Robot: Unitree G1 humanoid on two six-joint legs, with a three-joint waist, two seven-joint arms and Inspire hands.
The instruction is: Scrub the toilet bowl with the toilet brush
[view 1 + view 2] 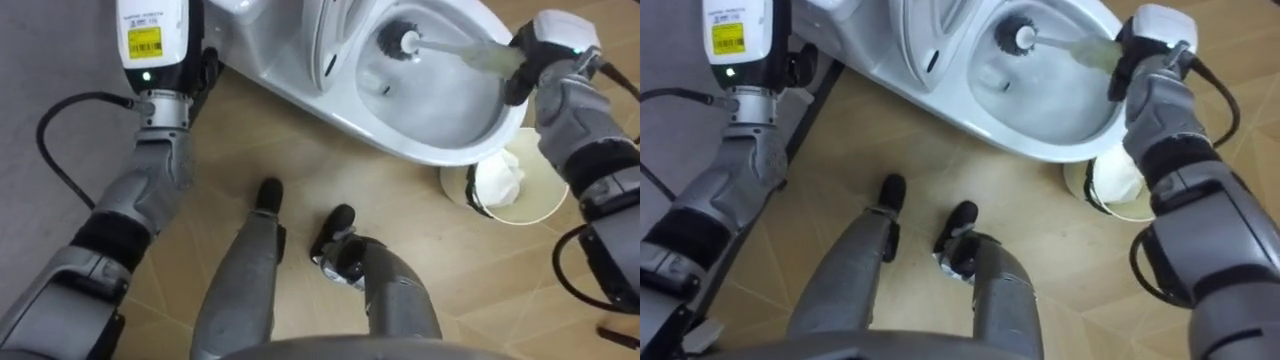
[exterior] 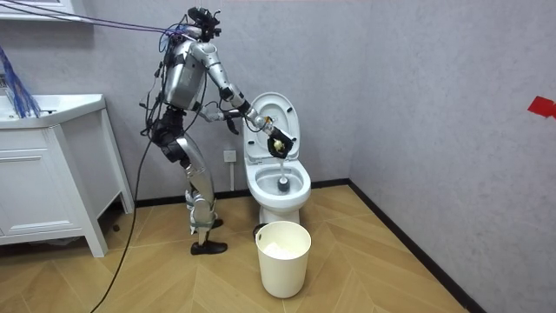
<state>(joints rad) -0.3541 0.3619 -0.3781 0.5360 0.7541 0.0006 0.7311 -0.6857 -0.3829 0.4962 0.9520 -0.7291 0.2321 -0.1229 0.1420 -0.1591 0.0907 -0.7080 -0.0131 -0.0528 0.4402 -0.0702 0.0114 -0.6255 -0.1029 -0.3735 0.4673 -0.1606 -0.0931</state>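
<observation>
Right hand (image 1: 1145,48) gripping the brush (image 1: 1065,48) handle at upper right, brush head sitting inside the toilet bowl (image 1: 1040,122) at top centre, bin (image 1: 1115,213) showing just below

A cream waste bin (image 2: 282,268) stands on the wooden floor (image 2: 365,261), lower middle of the room view, crumpled white paper (image 1: 498,180) inside. A white cabinet (image 2: 43,187) stands at left; a red mark (image 2: 542,106) sits on the grey wall (image 2: 417,87) at right.

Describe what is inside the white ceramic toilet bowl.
The round head of a pale green plastic toilet brush rests inside the toilet bowl, its handle gripped by the right robot hand. The bowl surface under the head is covered.
</observation>
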